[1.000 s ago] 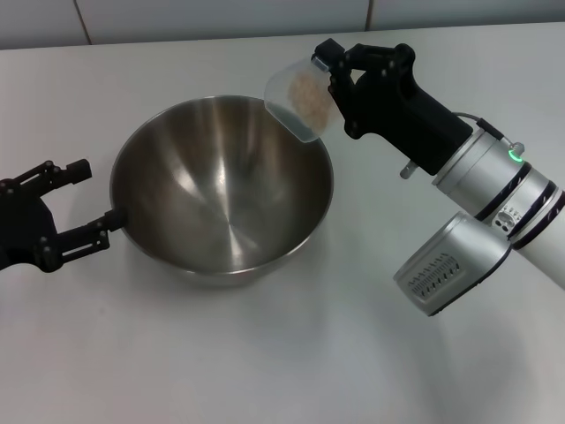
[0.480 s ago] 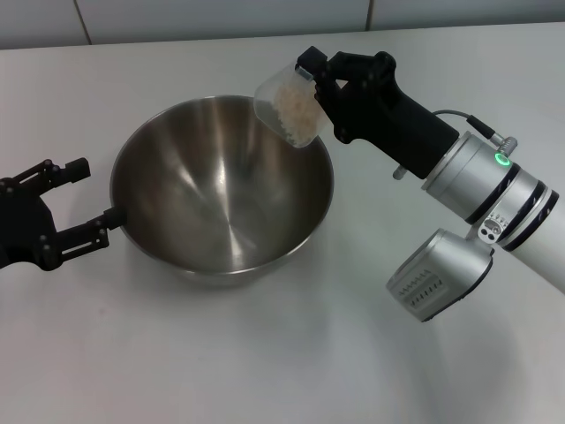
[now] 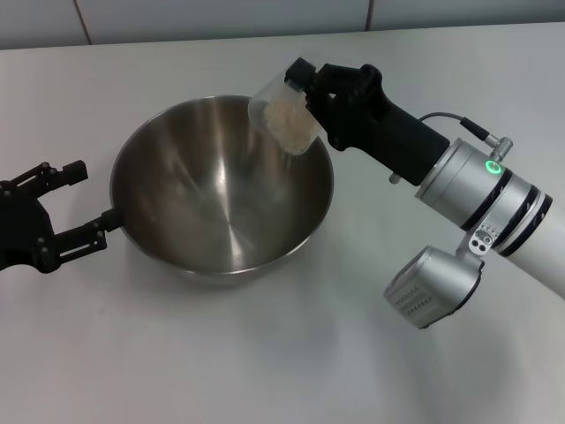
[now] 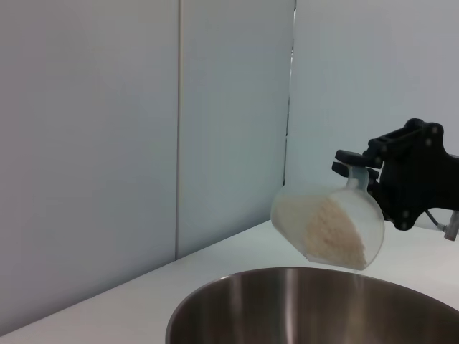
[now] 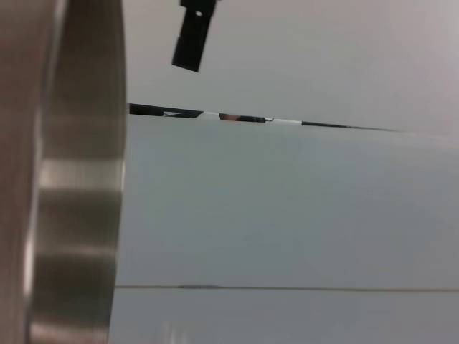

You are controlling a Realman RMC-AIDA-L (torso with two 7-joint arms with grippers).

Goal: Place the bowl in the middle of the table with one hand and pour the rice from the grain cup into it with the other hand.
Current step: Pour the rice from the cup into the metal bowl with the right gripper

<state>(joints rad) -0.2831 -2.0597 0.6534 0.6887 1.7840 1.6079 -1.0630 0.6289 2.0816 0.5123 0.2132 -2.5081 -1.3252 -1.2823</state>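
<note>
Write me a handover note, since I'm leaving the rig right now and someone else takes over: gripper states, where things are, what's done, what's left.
Right gripper: shut on the grain cup, tilted over the far rim of the bowl.
Left gripper: open, beside the bowl's left rim, one finger by the rim, contact unclear.
Bowl: standing on the table, roughly mid-table.
Rice: in the cup, banked toward its lowered mouth; no grains visible in the bowl.
Done: bowl placed, cup brought over it and tipped.
Left: tip further until the rice pours out, then take the cup away.
</note>
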